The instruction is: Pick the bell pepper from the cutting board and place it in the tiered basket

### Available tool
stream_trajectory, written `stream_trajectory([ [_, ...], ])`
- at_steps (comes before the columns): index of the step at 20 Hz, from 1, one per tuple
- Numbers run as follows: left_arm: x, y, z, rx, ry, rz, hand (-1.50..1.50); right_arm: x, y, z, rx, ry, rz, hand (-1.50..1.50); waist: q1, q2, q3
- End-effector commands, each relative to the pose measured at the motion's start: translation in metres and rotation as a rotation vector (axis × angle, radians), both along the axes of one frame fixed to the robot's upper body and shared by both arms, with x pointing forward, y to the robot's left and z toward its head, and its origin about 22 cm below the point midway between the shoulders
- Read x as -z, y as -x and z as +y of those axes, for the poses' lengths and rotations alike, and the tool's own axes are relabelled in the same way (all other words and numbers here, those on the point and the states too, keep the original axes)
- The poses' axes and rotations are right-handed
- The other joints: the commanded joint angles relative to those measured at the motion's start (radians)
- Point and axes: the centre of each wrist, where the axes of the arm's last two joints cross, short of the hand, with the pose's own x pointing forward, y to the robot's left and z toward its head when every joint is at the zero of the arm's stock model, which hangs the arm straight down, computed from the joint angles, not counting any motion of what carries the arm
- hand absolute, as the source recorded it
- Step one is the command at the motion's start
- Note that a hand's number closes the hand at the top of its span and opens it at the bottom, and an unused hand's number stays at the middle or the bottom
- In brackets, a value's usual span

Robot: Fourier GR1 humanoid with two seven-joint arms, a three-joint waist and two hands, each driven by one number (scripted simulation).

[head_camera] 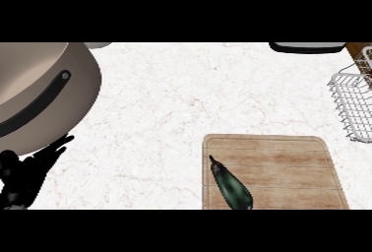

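A long dark green pepper (231,186) lies on the left part of the wooden cutting board (291,167), its stem end pointing up-left. The white wire tiered basket (354,106) stands at the right edge, only partly in view. My left hand (22,172) shows at the lower left, black, with straight fingers pointing up-right, resting well apart from the pepper. My right hand does not show in this view.
A large beige pot (40,93) with a dark handle fills the upper left, just above my left hand. A dark tray-like object (305,47) sits at the top right. The marble counter (181,98) stretches between pot and basket.
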Motion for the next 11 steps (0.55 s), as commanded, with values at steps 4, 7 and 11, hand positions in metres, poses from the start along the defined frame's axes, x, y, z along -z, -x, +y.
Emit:
stream_trajectory([
  [4, -0.009, -0.002, 0.01, -0.034, -0.005, -0.025, 0.0, 0.002, 0.06, -0.058, -0.03, -0.361, -0.186, -1.5, -0.026, -0.005, 0.002],
  [7, -0.002, -0.004, 0.011, -0.067, -0.027, -0.028, 0.0, 0.002, 0.094, -0.082, -0.089, -0.402, -0.29, -1.5, -0.037, -0.004, 0.002],
  [11, 0.003, 0.01, 0.007, -0.042, -0.012, -0.014, 0.0, 0.024, 0.144, -0.113, -0.14, -0.481, -0.276, -1.5, -0.026, -0.001, 0.003],
])
